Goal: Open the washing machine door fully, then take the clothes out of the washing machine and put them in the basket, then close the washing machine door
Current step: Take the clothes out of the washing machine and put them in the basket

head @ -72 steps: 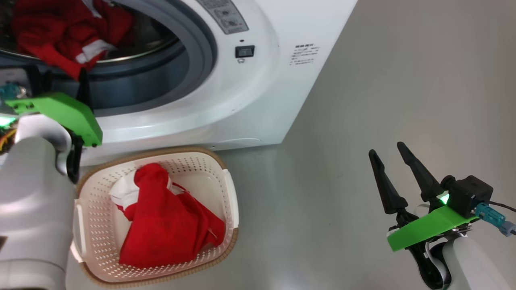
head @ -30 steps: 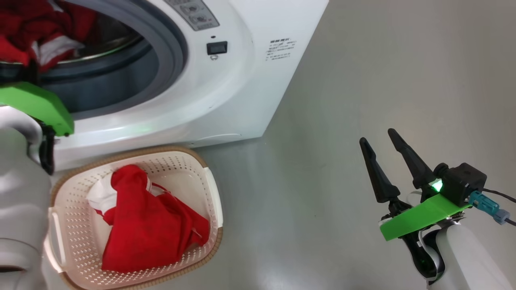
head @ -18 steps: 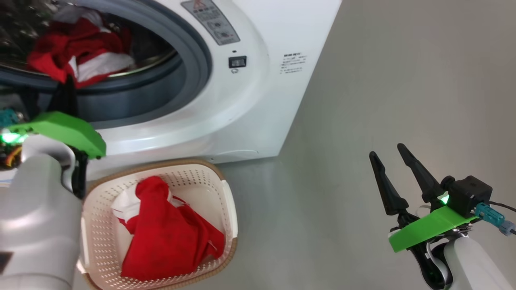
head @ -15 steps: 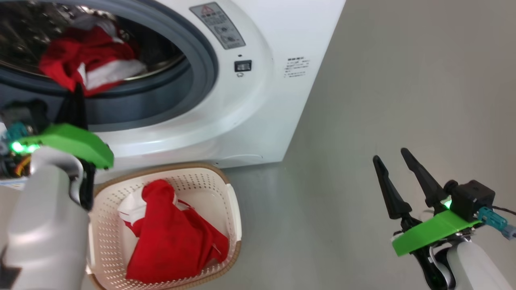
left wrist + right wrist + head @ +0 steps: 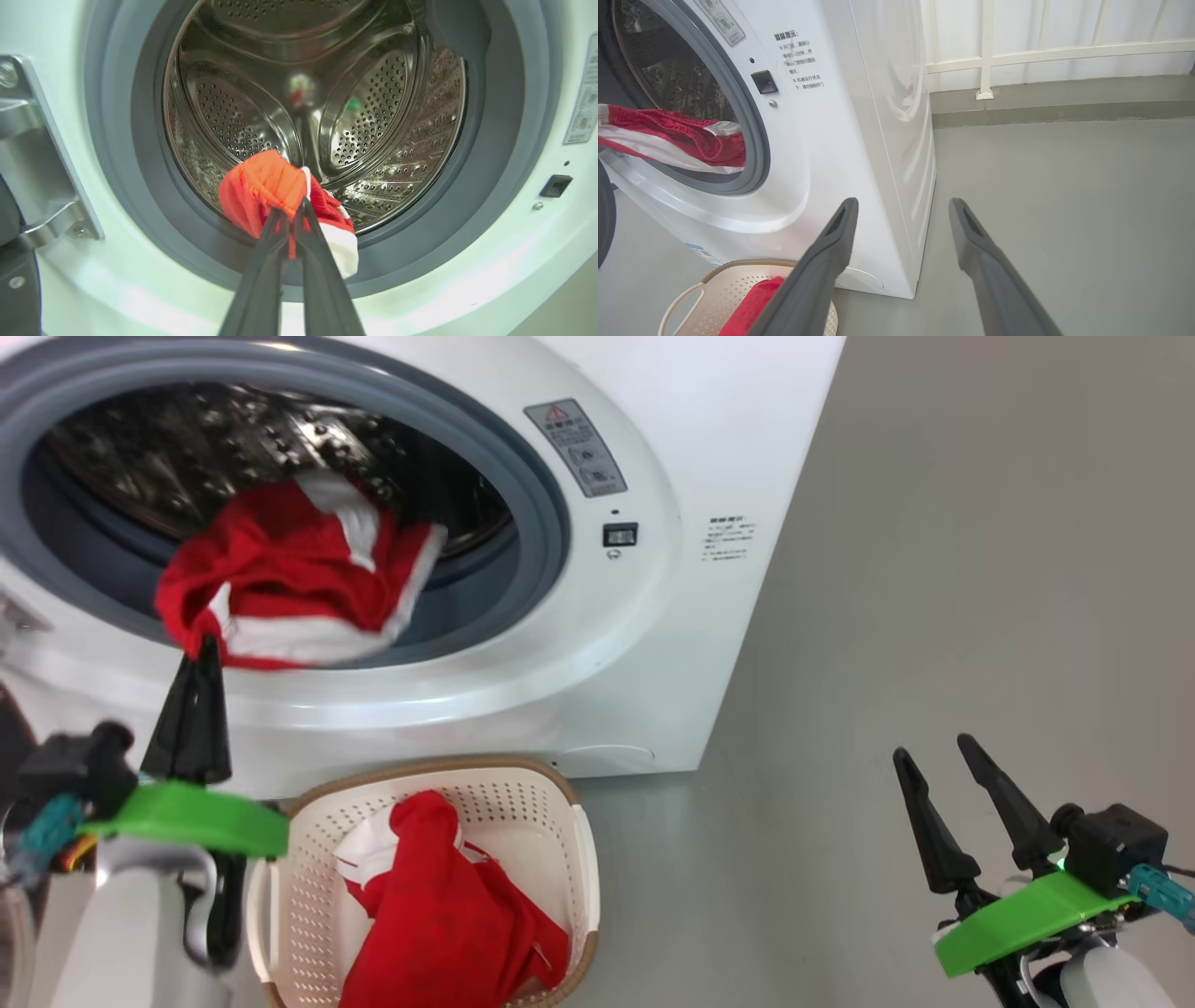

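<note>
Grey floor | white washing machine open | left tool pinches red cloth garment at its mouth | right tool spread | other red garment in cream plastic basket | closing left.

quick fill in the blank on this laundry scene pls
The left end effector is shut on a ____ garment.
The right end effector is ____, holding nothing.
The basket holds clothes and stands on the ____.
Missing: red; open; floor

Smooth grey floor, low grey kerb, perhaps white railing behind
</note>
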Tool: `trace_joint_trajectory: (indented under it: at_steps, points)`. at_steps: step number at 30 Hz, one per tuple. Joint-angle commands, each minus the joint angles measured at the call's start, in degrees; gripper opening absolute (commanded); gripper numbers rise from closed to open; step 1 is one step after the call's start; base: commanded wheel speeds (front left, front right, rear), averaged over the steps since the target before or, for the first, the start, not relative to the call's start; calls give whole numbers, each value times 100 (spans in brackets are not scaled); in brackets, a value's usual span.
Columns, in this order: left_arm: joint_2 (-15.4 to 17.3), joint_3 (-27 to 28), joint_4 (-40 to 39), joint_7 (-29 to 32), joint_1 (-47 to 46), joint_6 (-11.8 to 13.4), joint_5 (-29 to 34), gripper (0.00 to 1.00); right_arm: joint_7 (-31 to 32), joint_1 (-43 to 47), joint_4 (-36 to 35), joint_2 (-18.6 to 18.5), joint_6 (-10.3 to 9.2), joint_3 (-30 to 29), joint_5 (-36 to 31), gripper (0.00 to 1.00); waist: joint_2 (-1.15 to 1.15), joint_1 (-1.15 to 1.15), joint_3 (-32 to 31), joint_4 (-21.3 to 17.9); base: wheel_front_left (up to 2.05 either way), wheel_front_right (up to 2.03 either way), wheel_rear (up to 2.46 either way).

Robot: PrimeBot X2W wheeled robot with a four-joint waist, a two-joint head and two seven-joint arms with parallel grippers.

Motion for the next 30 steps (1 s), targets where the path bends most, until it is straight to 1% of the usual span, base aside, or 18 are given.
trace_joint_trajectory:
  at_steps: [1,9,10,12,17,20,22,25,30]
  points:
    - [168,257,-503,-69,261,-14,17,0,-69,128,-145,-92,9,85,-3,100,0,0,-160,138,0,0,0]
    - [8,490,-2236,-70,1367,220,136,0,-69,254,-153,-123,9,76,7,100,0,0,-338,269,0,0,0]
    - [8,490,-2236,-70,1367,220,136,0,-69,254,-153,-123,9,76,7,100,0,0,-338,269,0,0,0]
    - [-12,484,-2695,-66,1601,297,187,0,-69,274,-156,-136,9,77,13,100,0,0,-356,296,0,0,0]
    - [-63,441,-3694,172,2068,466,234,0,-69,292,-162,-160,9,93,23,100,0,0,-372,338,0,0,0]
    - [-86,384,-4093,320,2296,532,259,0,-69,287,-165,-168,9,109,26,100,0,0,-365,340,0,0,0]
    - [-118,337,-4153,394,2428,552,220,0,-69,277,-167,-176,9,131,31,100,0,0,-349,331,0,0,0]
    - [-168,233,-3941,413,2571,533,138,0,-69,249,-165,-181,9,182,33,100,0,0,-319,293,0,0,0]
    - [-244,74,-3026,257,2601,450,-21,0,-69,192,-172,-192,9,221,48,100,0,0,-232,216,0,0,0]
